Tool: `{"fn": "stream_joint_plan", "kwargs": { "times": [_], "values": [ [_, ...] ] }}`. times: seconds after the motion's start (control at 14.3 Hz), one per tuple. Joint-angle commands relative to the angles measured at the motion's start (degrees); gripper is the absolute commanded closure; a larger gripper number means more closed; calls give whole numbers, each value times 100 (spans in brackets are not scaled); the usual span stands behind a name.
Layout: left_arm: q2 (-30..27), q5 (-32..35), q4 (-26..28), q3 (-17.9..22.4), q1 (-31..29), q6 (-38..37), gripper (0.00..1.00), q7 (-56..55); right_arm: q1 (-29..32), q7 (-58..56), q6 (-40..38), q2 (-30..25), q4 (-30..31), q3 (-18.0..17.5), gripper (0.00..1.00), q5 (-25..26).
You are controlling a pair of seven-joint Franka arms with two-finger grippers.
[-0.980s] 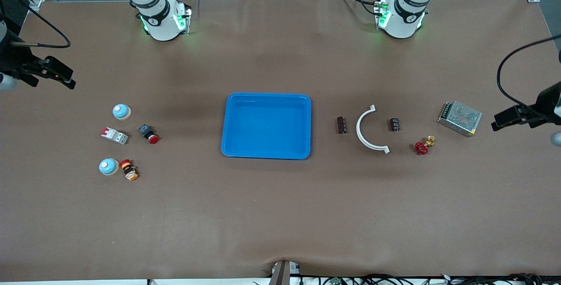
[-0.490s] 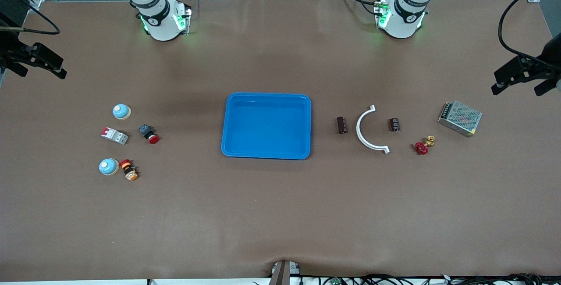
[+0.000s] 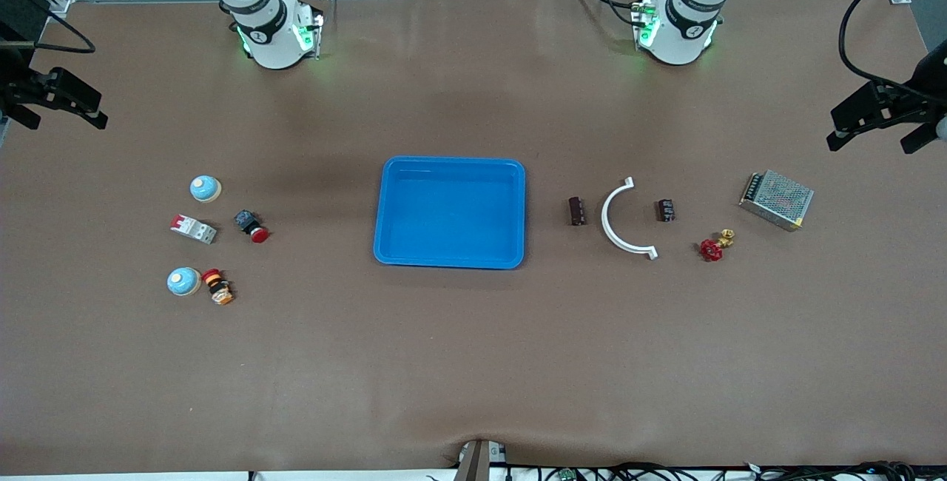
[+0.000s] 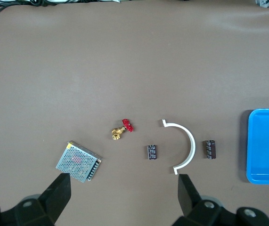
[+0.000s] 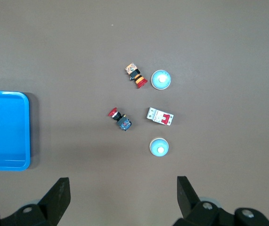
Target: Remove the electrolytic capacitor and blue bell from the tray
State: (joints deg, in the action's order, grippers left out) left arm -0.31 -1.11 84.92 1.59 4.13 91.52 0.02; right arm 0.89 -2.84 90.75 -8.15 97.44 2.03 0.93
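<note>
Tray (image 3: 450, 212) sits mid-worktop with nothing in it — both capacitors (image 3: 576, 211) lie toward my left arm's end, both blue bells (image 3: 205, 188) toward my right's, so by my judgement nothing is left to remove. My left claw (image 3: 877, 122) and right claw (image 3: 53, 102) hang apart at the worktop's ends. Only the front view shows the whole tray — each wrist view catches one edge.

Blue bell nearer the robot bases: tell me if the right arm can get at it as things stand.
Probably yes. The blue bell sits alone on the table, apart from the breaker and red push button. The right gripper hangs open over the table's edge at that end, nothing between them.
</note>
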Motion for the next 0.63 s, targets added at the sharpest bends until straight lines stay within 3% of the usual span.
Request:
{"fn": "stream_joint_plan", "kwargs": {
  "times": [0.0,0.56],
  "values": [
    [-65,32,-2,8,-35,-90,0,42,52,-85,-75,-46,-23,-18,0,-76],
    [-13,76,7,-27,27,-99,0,-221,25,-67,-66,-29,-23,-36,0,-76]
  ]
}}
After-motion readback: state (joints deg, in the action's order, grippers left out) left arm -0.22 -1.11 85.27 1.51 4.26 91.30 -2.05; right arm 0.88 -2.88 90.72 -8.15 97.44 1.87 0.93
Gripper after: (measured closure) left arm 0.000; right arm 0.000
